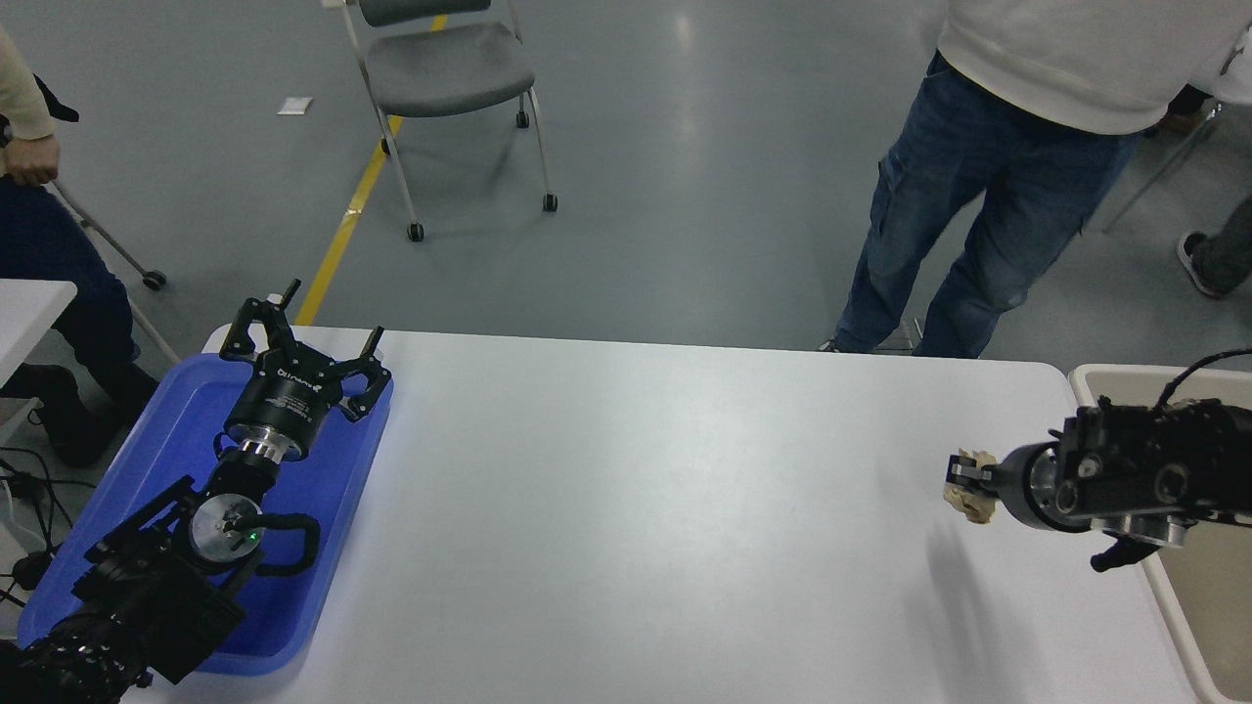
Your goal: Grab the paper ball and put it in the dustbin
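Observation:
The tan-brown paper ball is held in my right gripper, which is shut on it and lifted above the white table near its right end. The arm reaches in from the right edge, over the beige dustbin, whose pale rim shows at the far right beside the table. The ball is left of the bin, over the table. My left gripper is parked open over the blue tray at the lower left.
A blue tray lies on the table's left end under the left arm. A person in jeans stands at the far side, right of centre. A grey chair stands on the floor behind. Another person is at the far left.

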You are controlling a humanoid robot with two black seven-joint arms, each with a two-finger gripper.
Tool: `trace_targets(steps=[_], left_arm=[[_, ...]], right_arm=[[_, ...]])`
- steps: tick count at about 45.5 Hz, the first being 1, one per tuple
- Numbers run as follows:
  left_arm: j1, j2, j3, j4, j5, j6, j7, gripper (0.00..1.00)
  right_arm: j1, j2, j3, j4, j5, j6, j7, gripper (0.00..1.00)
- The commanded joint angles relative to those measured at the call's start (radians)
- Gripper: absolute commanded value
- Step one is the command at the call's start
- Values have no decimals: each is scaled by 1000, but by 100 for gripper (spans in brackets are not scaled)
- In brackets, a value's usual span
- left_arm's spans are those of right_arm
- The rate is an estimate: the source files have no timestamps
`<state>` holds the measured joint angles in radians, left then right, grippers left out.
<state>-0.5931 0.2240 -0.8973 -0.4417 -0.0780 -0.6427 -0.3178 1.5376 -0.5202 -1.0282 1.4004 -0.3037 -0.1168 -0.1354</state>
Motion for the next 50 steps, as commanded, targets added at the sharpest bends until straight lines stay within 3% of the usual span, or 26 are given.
trace_targets(steps=[1,12,29,50], left_arm=[[1,0,0,0,0,0,0,100],[1,0,0,0,0,0,0,100],[1,0,0,0,0,0,-1,100],[1,0,0,0,0,0,0,100]], right_arm=[[222,-61,-113,190,6,192,-1,0],[390,-138,-157,199,41,515,-1,0],[811,-251,-331,262,43,756,-3,0],[1139,-267,-458,262,49,902,-3,0]])
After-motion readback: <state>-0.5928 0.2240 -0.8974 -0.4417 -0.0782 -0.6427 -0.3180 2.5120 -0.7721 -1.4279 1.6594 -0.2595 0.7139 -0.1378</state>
